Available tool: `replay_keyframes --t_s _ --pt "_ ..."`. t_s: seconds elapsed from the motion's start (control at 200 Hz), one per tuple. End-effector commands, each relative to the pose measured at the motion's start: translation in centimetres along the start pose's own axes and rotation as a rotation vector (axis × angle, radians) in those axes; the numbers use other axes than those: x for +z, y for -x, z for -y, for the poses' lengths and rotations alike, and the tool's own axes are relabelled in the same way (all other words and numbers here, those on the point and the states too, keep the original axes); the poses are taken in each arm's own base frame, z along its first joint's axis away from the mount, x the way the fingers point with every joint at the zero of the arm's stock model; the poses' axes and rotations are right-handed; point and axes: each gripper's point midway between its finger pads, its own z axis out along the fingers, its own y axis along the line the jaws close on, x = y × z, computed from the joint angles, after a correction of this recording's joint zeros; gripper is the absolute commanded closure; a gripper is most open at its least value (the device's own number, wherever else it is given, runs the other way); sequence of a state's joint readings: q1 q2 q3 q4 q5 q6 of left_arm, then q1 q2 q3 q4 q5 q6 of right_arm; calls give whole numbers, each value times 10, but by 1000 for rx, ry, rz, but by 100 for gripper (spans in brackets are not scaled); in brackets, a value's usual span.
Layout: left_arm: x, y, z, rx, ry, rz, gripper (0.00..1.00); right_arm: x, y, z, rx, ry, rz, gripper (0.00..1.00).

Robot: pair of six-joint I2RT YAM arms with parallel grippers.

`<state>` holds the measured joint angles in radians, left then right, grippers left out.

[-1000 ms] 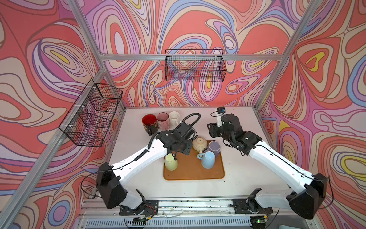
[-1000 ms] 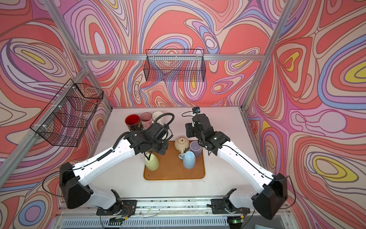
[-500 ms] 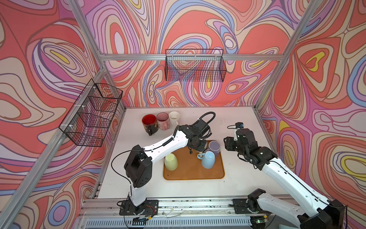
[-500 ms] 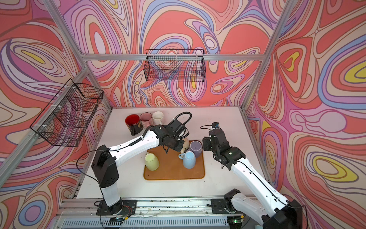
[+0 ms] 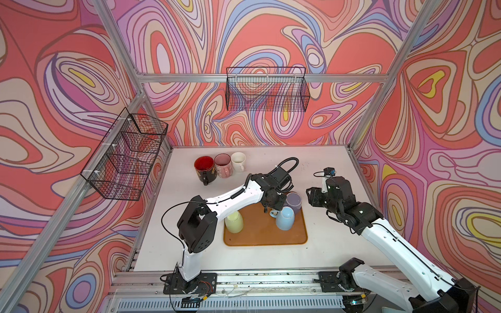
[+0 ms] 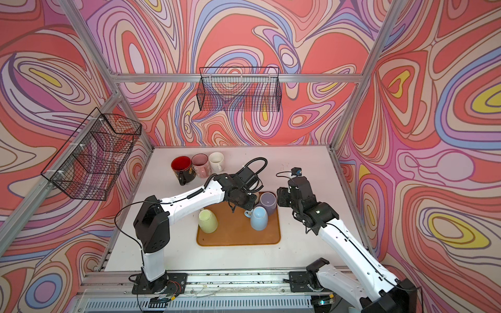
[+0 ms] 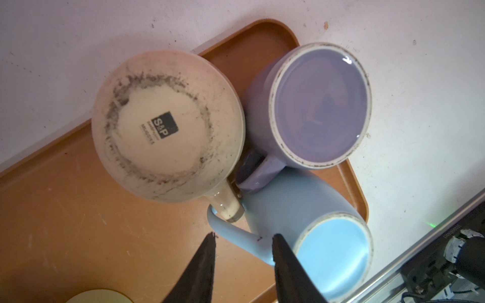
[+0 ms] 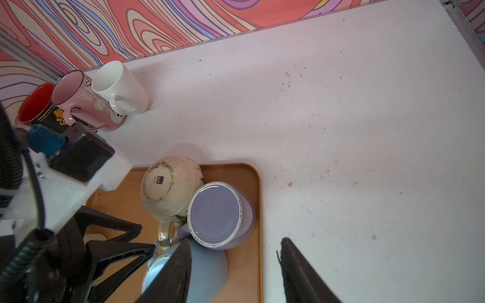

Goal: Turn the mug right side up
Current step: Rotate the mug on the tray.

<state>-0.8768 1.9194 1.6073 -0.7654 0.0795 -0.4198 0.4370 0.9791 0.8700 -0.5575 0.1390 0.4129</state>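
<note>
Left wrist view: left tool has its jaws apart, astride the handle of the blue mug.
Smooth-glazed, it stands base-up on the right half of the tray, axis upright, handle toward the left tool, the nearer arm; likely target. Right tool apart, empty, off the tray's right edge. Beyond, scuffed cream mug abuts purple mug.

Crowded ahead of the left fingers — open by the right
The handle of the blue mug sits between the left gripper's fingers; the cream mug and purple mug, touching, block just past the tips. Between the right gripper's fingers lie tray edge and bare table, the purple mug just ahead of one tip.
</note>
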Motion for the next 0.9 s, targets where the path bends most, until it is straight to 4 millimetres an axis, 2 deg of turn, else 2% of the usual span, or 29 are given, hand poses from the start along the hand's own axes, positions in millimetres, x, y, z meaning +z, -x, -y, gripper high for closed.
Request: replay_keyframes --t_s 0.0,0.311,0.646,0.896 --pt "14 -10 -3 -7 9 -34 60 2 -4 1 9 5 -10 44" --pt "17 -18 -6 -12 11 -45 62 4 -5 -1 11 12 -17 44" --pt "13 -48 -16 -36 19 -59 65 8 -4 -5 16 27 -23 44" --pt "6 -69 -6 -4 4 -59 65 10 -1 -8 11 35 -25 45"
